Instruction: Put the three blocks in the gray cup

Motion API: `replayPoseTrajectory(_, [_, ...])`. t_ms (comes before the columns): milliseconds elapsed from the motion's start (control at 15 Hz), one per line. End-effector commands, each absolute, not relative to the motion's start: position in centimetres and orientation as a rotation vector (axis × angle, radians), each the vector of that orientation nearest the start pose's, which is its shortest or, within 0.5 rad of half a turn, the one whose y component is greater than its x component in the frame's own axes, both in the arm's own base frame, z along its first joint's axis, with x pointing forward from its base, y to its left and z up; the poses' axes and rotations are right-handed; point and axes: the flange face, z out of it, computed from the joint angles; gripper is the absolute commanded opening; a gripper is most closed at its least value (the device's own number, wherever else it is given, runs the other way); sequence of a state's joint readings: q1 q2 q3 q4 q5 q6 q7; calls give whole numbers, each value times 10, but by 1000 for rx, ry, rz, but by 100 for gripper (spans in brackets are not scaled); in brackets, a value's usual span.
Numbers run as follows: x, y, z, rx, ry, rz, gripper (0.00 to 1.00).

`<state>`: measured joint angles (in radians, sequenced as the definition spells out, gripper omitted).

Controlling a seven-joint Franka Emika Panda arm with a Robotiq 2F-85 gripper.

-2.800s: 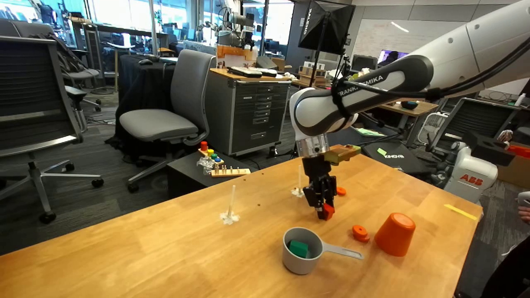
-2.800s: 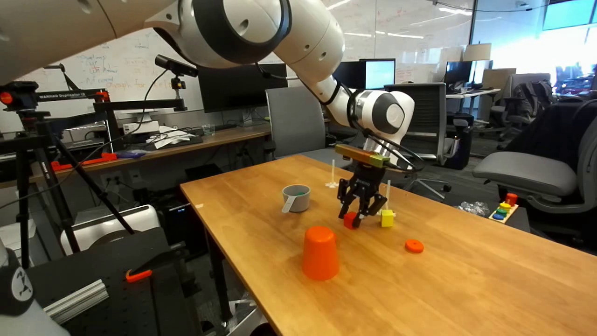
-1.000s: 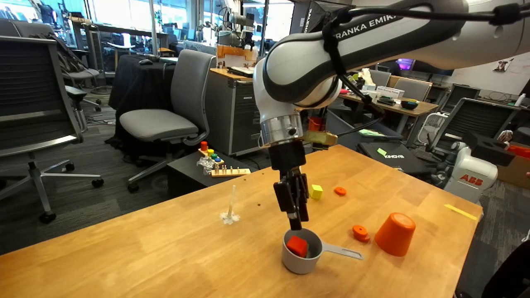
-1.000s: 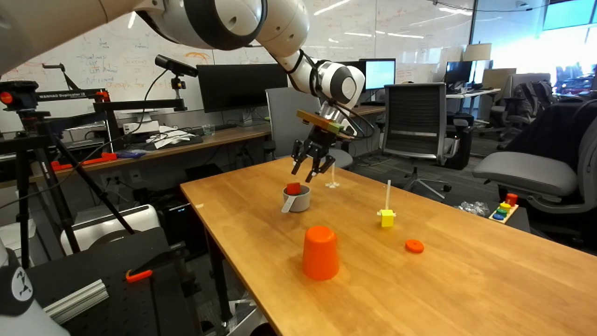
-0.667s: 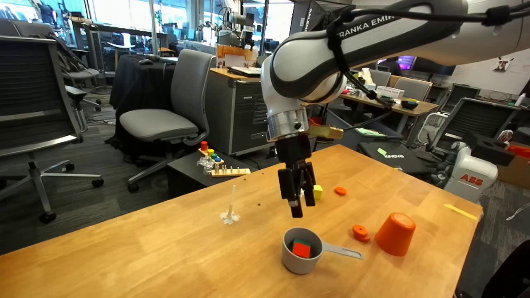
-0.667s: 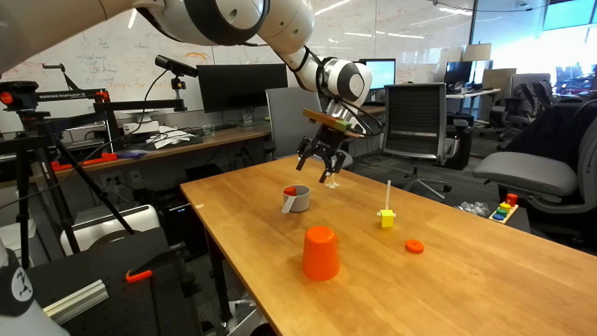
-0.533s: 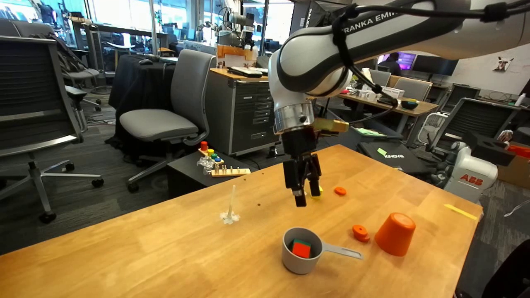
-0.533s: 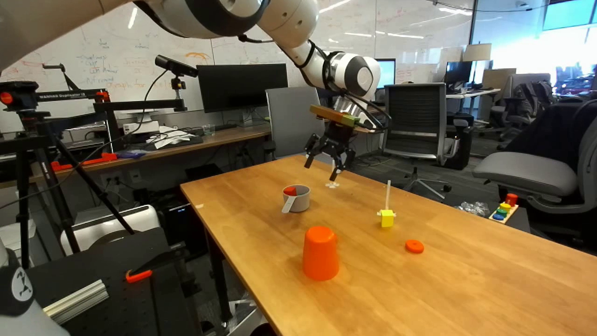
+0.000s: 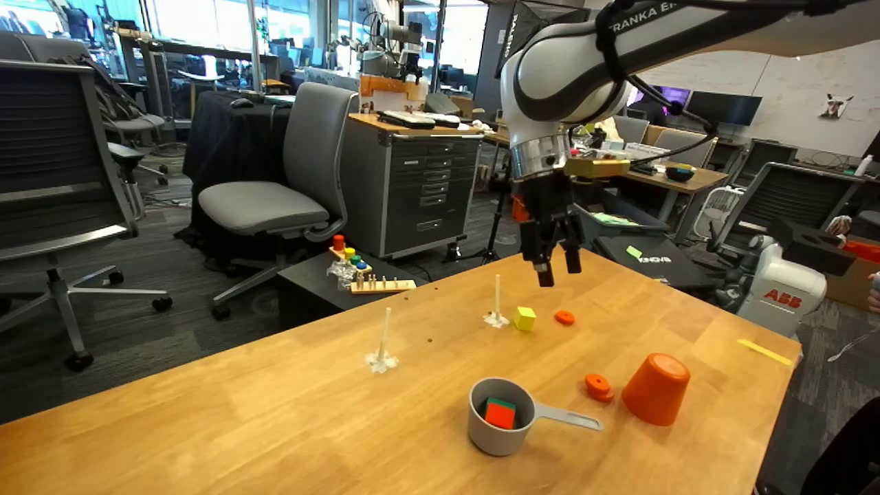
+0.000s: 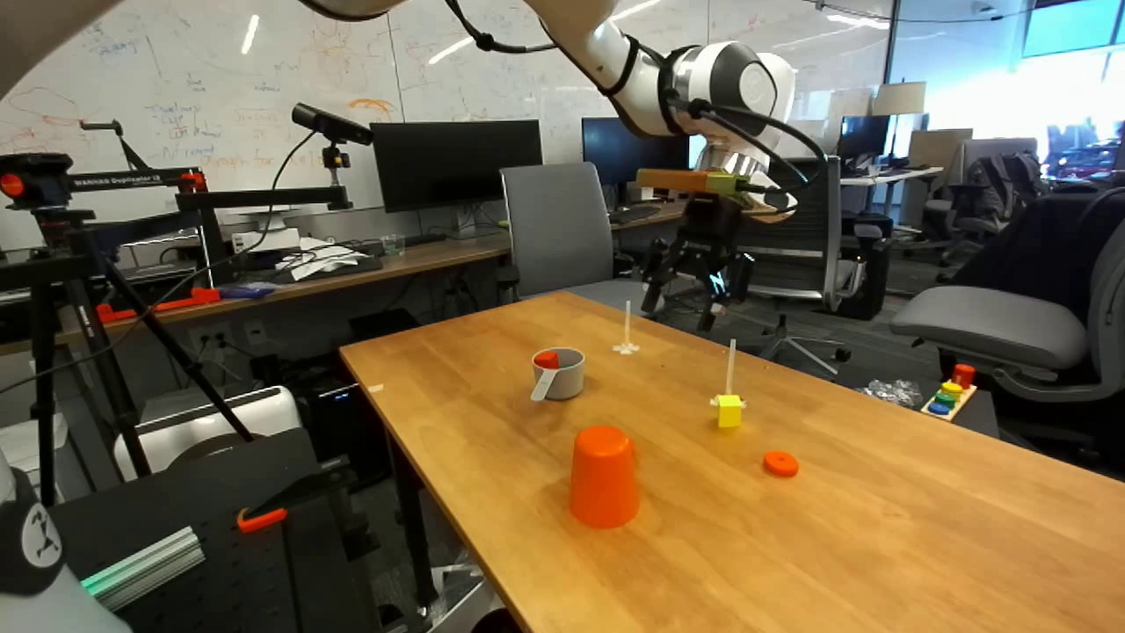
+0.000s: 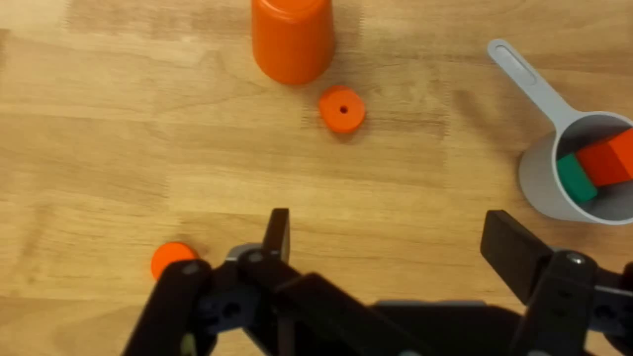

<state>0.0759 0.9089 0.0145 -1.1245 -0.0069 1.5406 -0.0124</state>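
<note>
In an exterior view the claw [image 9: 559, 273] hangs above the desk [image 9: 275, 412], spread wide, and the yellow block [image 9: 524, 318] just sits on it between a thin stick [image 9: 498, 295] and an orange disc [image 9: 564, 317]. In an exterior view the red-orange block [image 10: 547, 360] is in the gray measuring cup [image 10: 570, 383]. Wrist view's got the green block [image 11: 575, 178] in there too, right beside the red-orange one.

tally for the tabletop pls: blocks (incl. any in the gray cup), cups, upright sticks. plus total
Blocks: 3 (green block, red block, yellow block)
Cups: 2 (gray cup, upside-down orange cup)
Upright sticks: 2 (stick by the yellow block, stick farther from it)
Total: 7
</note>
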Motion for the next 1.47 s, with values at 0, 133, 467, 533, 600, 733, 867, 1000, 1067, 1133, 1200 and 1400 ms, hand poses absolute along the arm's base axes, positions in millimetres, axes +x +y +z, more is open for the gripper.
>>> replayPoseTrajectory(0, [700,27,240,-3152,-30,723,100])
replayPoseTrajectory(133, [707,15,233,-3166,58,625,100])
replayPoseTrajectory(467, [719,10,195,-3197,226,464,100])
replayPoseTrajectory(533, [720,13,187,-3190,233,455,100])
replayPoseTrajectory(600, [720,16,177,-3189,238,452,100])
replayPoseTrajectory(733, [721,20,161,-3197,238,449,100])
replayPoseTrajectory(867, [722,24,146,-3199,232,449,100])
replayPoseTrajectory(1000, [724,30,138,-3207,197,434,100])
replayPoseTrajectory(1067, [725,33,134,-3210,186,431,100])
replayPoseTrajectory(1133, [727,35,131,-3210,174,427,100])
replayPoseTrajectory(1200, [728,38,128,-3215,162,428,100])
replayPoseTrajectory(1400, [732,44,122,-3221,139,423,100])
